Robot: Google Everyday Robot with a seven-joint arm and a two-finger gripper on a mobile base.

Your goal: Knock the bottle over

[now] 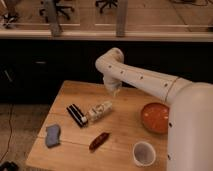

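End effector, seemingly closed, hovers above toppled bottle.
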